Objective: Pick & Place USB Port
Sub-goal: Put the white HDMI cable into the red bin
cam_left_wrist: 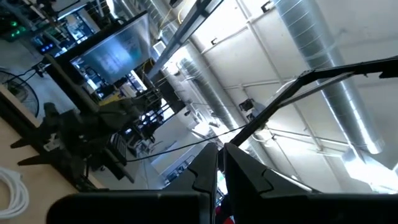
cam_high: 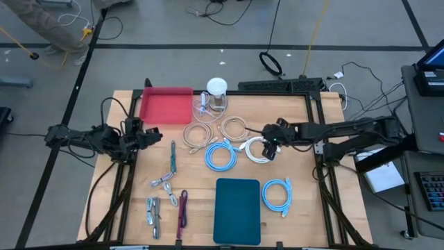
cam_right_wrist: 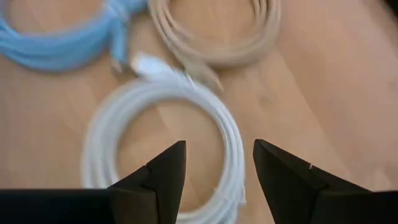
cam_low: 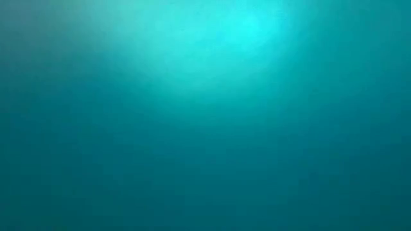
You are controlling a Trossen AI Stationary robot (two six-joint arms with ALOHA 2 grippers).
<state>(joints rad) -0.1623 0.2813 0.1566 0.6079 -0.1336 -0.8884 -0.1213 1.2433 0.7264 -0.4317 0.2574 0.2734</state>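
Note:
My right gripper (cam_high: 270,147) hovers open over a white coiled cable (cam_high: 258,150) right of the table's middle. In the right wrist view its fingertips (cam_right_wrist: 217,158) stand on either side of one strand of that white coil (cam_right_wrist: 155,99) and touch nothing. A beige coil (cam_right_wrist: 217,43) and a blue coil (cam_right_wrist: 62,43) lie just beyond it. My left gripper (cam_high: 154,134) waits shut near the table's left edge, tipped upward toward the ceiling (cam_left_wrist: 221,163). Small USB pieces (cam_high: 163,182) lie flat on the near-left part of the table.
A red tray (cam_high: 166,105) and a white cup (cam_high: 217,87) stand at the far edge. A clear coil (cam_high: 200,133), a blue coil (cam_high: 220,156) and another blue coil (cam_high: 277,193) lie around the middle. A teal pad (cam_high: 237,210) lies near the front edge. A teal surface fills the low view.

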